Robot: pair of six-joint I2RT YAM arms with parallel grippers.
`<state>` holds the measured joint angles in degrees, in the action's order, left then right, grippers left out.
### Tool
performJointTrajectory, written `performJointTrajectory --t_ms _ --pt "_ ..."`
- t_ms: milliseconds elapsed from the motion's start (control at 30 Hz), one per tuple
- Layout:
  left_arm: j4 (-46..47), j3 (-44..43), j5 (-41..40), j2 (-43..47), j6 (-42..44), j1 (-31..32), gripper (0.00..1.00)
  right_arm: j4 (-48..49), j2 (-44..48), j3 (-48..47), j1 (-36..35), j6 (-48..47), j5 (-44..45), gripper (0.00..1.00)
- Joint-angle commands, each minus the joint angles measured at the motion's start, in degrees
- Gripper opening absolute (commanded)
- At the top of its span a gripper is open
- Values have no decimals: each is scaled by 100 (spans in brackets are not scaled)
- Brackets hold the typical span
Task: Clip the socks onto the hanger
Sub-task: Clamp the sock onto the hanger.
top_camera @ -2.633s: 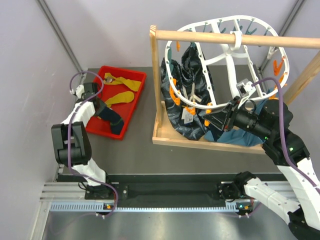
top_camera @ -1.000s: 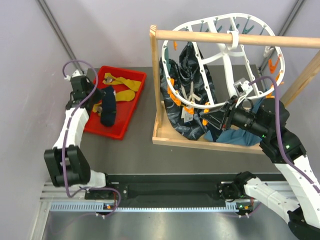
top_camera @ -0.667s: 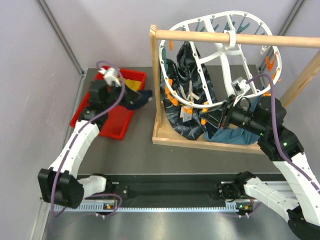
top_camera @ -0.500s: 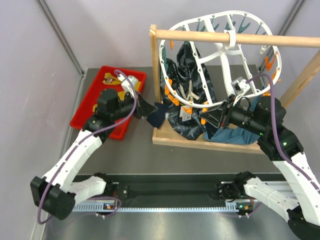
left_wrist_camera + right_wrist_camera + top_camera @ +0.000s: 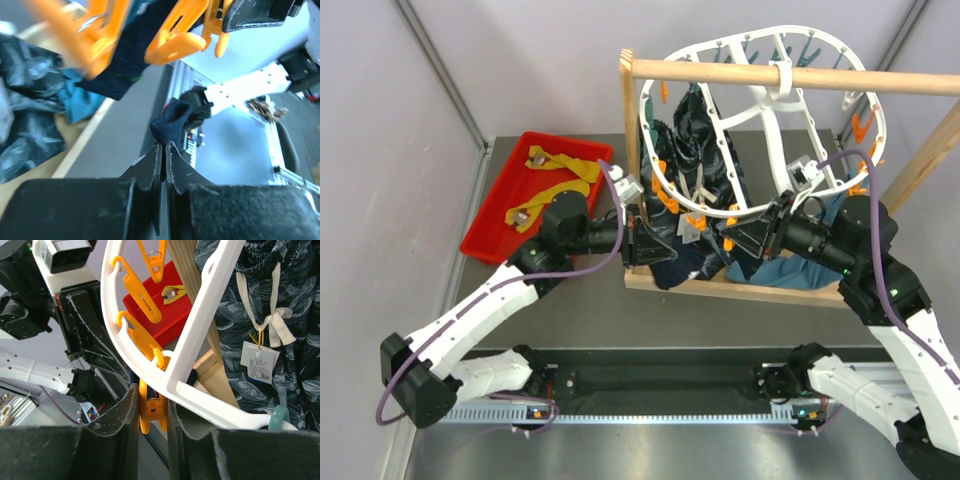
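The white oval hanger (image 5: 775,110) hangs tilted from the wooden rod. My right gripper (image 5: 732,238) is at its lower rim. In the right wrist view that gripper (image 5: 152,390) is shut on an orange clip peg (image 5: 152,412) under the white frame (image 5: 200,340). My left gripper (image 5: 653,243) reaches in from the left, just below the same rim. It (image 5: 164,145) is shut on a bunched navy sock (image 5: 171,124), with orange pegs (image 5: 175,30) close above. Mustard socks (image 5: 560,165) lie in the red tray (image 5: 485,240).
A wooden rod (image 5: 720,72) on posts with a wooden base frame (image 5: 740,285) carries the hanger. A large dark patterned cloth (image 5: 695,130) hangs inside it, and a teal cloth (image 5: 800,270) lies by the right arm. Purple walls stand behind and left.
My left arm swung right from the red tray to the hanger's lower-left rim, carrying the navy sock. My right gripper stayed on the orange peg.
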<state>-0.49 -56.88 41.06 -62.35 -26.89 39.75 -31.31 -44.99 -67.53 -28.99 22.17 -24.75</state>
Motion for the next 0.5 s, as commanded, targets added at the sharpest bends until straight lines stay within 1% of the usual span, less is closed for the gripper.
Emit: performJointTrajectory --t_ms 0,233,467 --pt "392 -454 306 -225 149 209 0 -68 17 3 -19 121 -249 0" --pt "620 -789 139 -541 132 612 0 -24 78 64 -19 164 -302 0" --pt "691 -974 -63 -788 71 798 0 134 105 161 -27 287 -442 0"
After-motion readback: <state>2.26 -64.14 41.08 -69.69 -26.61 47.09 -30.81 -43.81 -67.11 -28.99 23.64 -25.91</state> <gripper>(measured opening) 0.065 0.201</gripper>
